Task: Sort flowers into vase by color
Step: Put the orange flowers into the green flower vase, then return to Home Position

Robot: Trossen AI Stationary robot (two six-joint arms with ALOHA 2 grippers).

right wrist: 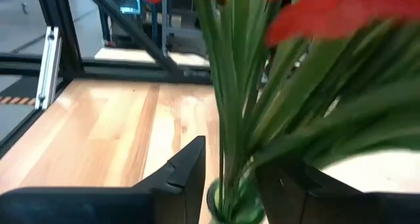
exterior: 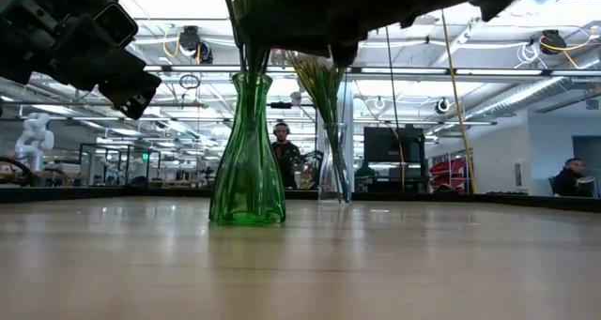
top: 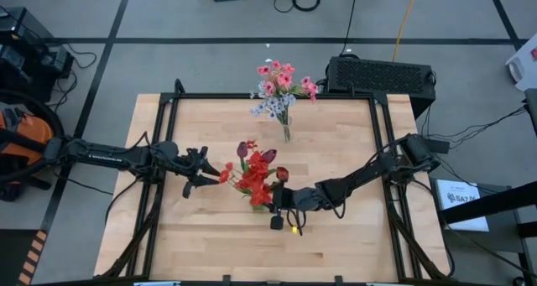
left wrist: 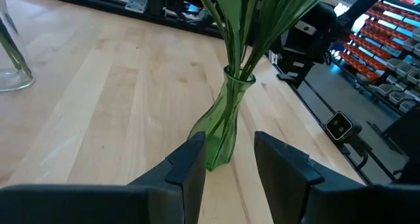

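A: Two vases loaded. Red flowers (top: 256,179) in green vase (exterior: 247,160) mid-table, pink flowers (top: 284,80) in clear vase (exterior: 333,165) at far edge.
B: Grippers?
A: Right gripper (right wrist: 230,178) fingers apart around red stems. Left gripper (left wrist: 230,161) apart, beside green vase.

Robotics lab: ceiling trusses (exterior: 394,71), parts bins (left wrist: 387,33)

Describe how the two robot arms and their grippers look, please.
Both arms are dark, slim and jointed, with black cables along them. The left gripper and the right gripper each have two flat, dark, angular fingers. A small yellow tag sits near the right gripper.
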